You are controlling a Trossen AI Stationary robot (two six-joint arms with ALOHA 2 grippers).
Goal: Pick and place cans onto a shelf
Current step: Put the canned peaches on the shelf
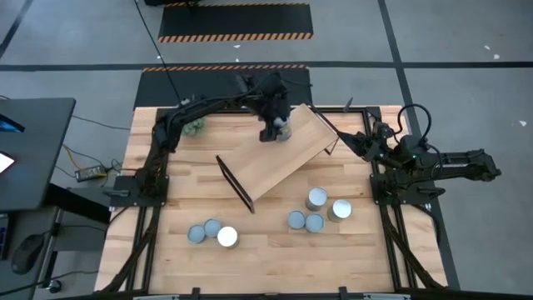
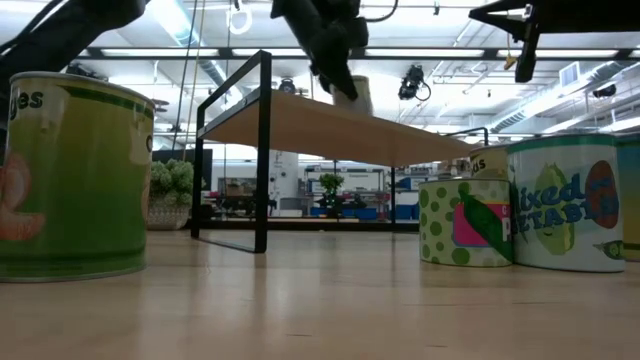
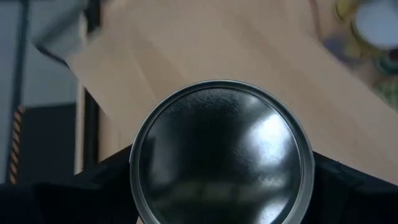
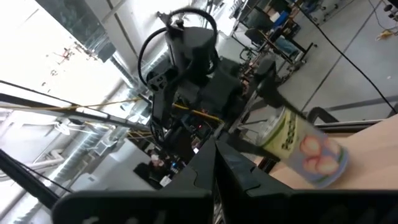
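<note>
The shelf (image 1: 275,162) is a light wood board with black end frames, standing slantwise on the tabletop. My left gripper (image 1: 275,127) is over its far end, shut on a can (image 3: 221,155) with a silver top. In the low view the can (image 2: 353,97) is at the board's surface (image 2: 330,130); I cannot tell whether it rests there. Two groups of cans stand on the table, three at the near left (image 1: 212,232) and several at the near right (image 1: 316,212). My right gripper (image 1: 345,137) is shut and empty, by the shelf's right end. My left gripper pinches the can's side wall (image 3: 134,168) between its two fingers (image 3: 106,183), one on each opposite side, just below the top rim. The fingers come from above, pointing down. The can is upright above the shelf's far end.
A spiky green plant ball (image 1: 196,125) lies at the far left of the table, behind the shelf. A dark desk (image 1: 33,150) stands beyond the table's left edge. Bare tabletop lies between the two groups of cans (image 1: 262,242).
</note>
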